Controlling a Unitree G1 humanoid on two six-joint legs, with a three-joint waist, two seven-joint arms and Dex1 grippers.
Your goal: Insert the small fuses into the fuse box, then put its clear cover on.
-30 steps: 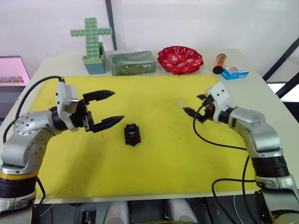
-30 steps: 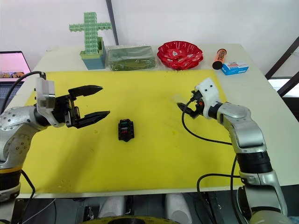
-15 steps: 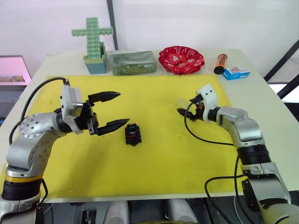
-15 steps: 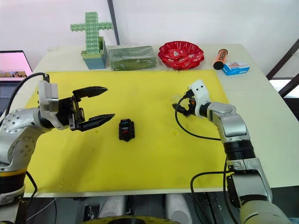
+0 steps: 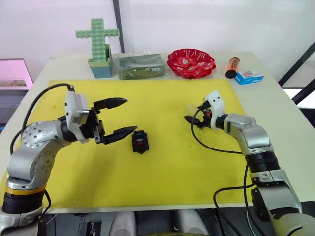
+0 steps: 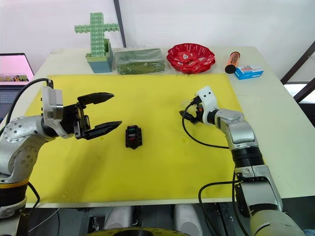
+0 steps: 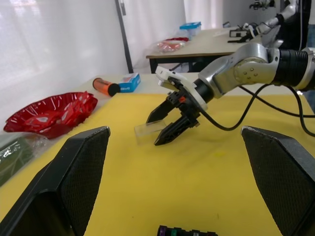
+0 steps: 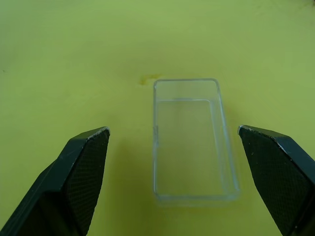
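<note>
Bare mat round clear cover [image 8: 193, 142], fuse box [image 5: 140, 141] well apart (leftward)

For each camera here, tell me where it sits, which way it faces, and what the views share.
Left and right eye views: on the head, looking down over the yellow mat; both arms show.
Left wrist view: looks along open jaws at the right gripper and clear cover.
Right wrist view: looks along open jaws down at the clear cover.
Shared: the fuse box, in eye and left wrist views.

The right claw [image 6: 188, 111] has moved leftward across the yellow mat, reaching the clear cover [image 8: 192, 139] with fingers spread.
</note>
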